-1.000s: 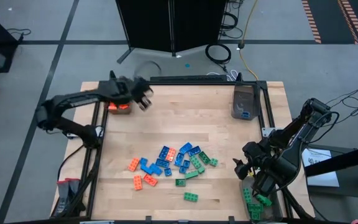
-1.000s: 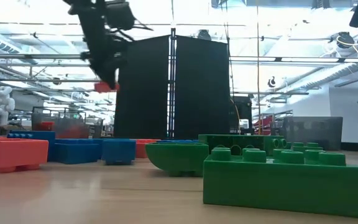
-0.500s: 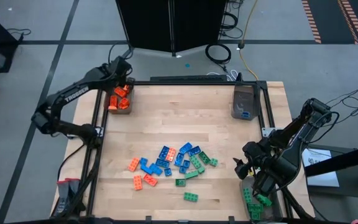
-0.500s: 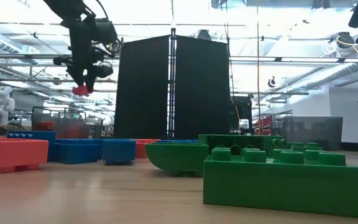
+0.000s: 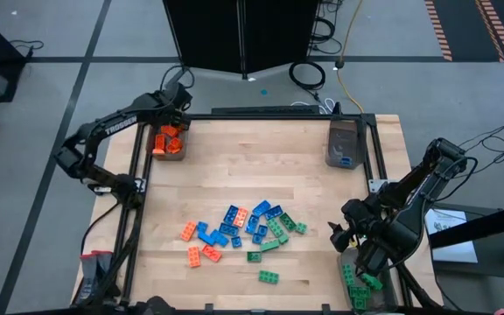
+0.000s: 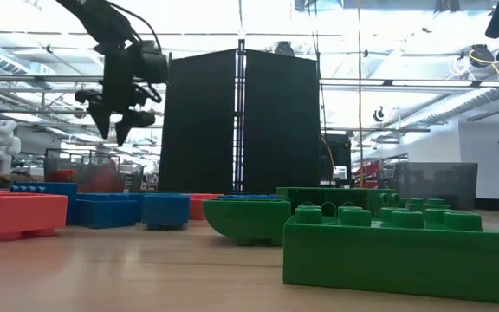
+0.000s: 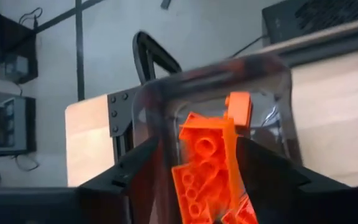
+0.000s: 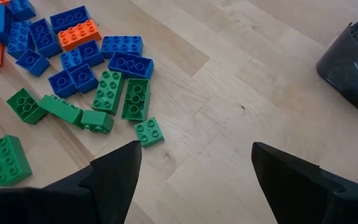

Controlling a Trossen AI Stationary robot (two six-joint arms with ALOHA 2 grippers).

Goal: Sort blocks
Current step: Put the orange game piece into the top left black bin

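Note:
The blocks lie in a loose pile [image 5: 239,232] of orange, blue and green at the table's near middle; one green block [image 5: 269,276] lies apart. My left gripper [image 5: 175,115] hangs open over the bin of orange blocks [image 5: 168,142] at the far left corner. In the left wrist view its fingers stand either side of the orange heap [image 7: 207,168], and one orange block [image 7: 238,107] shows by the bin's wall. My right gripper [image 8: 191,168] waits open above bare wood near the right edge, holding nothing.
A bin holding blue blocks [image 5: 344,144] stands at the far right, and a bin with green blocks [image 5: 357,284] sits at the near right corner. A black frame rail [image 5: 138,184] runs along the table's left side. Bare wood lies between pile and bins.
My left gripper carried an orange block toward the table's far left corner, sinking a little and rolling its wrist, until it hung over the orange bin. It then opened and let the block go; its fingers now hold nothing.

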